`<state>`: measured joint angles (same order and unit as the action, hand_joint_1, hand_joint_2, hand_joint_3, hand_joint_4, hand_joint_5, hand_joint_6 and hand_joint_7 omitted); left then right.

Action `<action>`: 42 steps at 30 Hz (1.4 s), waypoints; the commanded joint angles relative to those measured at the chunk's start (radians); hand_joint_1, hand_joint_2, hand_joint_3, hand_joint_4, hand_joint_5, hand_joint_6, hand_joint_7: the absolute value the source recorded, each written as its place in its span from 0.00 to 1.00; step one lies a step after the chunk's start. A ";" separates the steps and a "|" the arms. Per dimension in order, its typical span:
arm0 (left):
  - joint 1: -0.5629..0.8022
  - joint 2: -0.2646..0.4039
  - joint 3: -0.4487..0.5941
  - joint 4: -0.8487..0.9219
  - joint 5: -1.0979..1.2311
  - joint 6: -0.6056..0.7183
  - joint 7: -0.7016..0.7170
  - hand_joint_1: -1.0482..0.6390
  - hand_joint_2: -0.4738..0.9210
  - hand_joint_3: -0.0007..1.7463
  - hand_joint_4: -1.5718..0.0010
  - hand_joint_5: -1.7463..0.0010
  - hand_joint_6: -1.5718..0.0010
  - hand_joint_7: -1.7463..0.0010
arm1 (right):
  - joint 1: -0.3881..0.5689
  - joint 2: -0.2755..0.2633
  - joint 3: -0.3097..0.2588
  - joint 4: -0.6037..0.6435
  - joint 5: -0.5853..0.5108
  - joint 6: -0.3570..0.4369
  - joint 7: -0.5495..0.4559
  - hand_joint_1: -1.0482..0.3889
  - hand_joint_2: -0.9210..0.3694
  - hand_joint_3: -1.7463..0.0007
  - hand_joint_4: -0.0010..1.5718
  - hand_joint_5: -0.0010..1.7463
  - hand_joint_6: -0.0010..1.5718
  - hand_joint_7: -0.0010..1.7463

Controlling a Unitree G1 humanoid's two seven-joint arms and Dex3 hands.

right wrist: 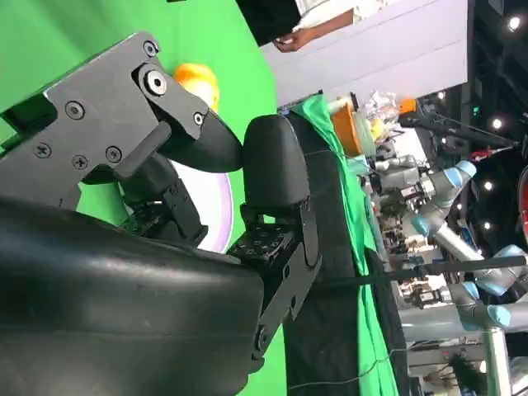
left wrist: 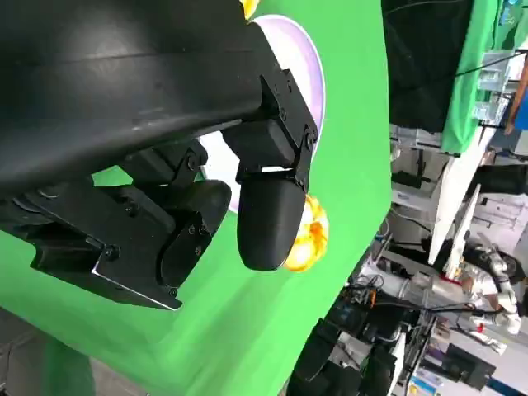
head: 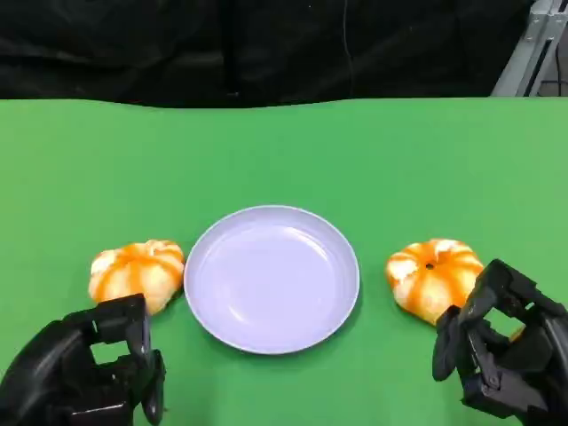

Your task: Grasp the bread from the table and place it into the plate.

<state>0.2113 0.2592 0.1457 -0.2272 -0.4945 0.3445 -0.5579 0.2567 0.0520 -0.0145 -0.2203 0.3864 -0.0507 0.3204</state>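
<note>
**Two pumpkin-shaped breads beside an unfilled plate, both hands raised at the near edge**

Nearest my head camera are the two hands. The left hand (head: 84, 368) sits at the near left of the table, a mass of matte black plastic segments with its fingers curled inward around nothing. The right hand (head: 501, 351) sits at the near right, the same hard black shell-and-link build, its fingers bent in toward the palm and likewise holding nothing. From the left wrist I see a rounded, smooth fingertip pad (left wrist: 268, 219) and bolted flat black plates behind it; from the right wrist, a similar glossy pad (right wrist: 276, 169) on a perforated link.

The table (head: 284, 151) is covered in a flat, even green cloth with a matte finish. At its middle lies the plate (head: 272, 278): round, shallow, pale lavender, with a smooth raised rim and a faint sheen.

The left bread (head: 137, 273) rests on the cloth just beside the plate's left rim, just beyond the left hand. It is a rounded, lobed bun, pumpkin-like, with orange ribs and paler cream patches and a soft glazed surface. The right bread (head: 435, 277) lies near the plate's right rim, apart from it, and well below the right hand's fingers; they do not touch. It has the same lobed form, with a small dark dot at its crown.

A dark curtain (head: 266, 44) backs the far edge of the table.
</note>
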 commanded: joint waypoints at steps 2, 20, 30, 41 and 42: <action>0.005 -0.007 -0.035 0.009 0.227 -0.255 0.093 0.63 0.74 0.66 0.55 0.09 0.54 0.20 | 0.001 -0.004 0.000 -0.008 -0.006 -0.006 -0.011 0.63 0.39 0.24 0.57 1.00 0.44 0.94; -0.188 0.203 -0.222 0.155 1.247 -0.438 0.512 0.14 1.00 0.04 0.99 0.95 0.82 1.00 | -0.014 -0.007 -0.010 0.022 0.004 -0.018 0.007 0.63 0.38 0.24 0.56 1.00 0.45 0.94; -0.433 0.246 -0.355 0.457 1.354 -0.403 0.507 0.14 1.00 0.01 0.94 0.96 0.80 0.99 | -0.014 -0.004 -0.004 0.016 -0.005 -0.008 -0.006 0.63 0.39 0.24 0.56 1.00 0.45 0.94; -0.592 0.231 -0.448 0.754 1.318 -0.443 0.555 0.13 1.00 0.03 0.93 0.98 0.80 1.00 | -0.014 0.005 0.006 0.018 -0.018 -0.023 -0.015 0.63 0.38 0.25 0.55 1.00 0.44 0.94; -0.595 0.232 -0.451 0.758 1.315 -0.444 0.558 0.13 1.00 0.03 0.93 0.98 0.80 1.00 | -0.014 0.006 0.006 0.018 -0.019 -0.023 -0.015 0.63 0.38 0.25 0.55 1.00 0.44 0.94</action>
<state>-0.3654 0.4764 -0.2936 0.5105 0.8302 -0.0945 -0.0222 0.2417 0.0606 -0.0051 -0.2016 0.3684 -0.0617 0.3114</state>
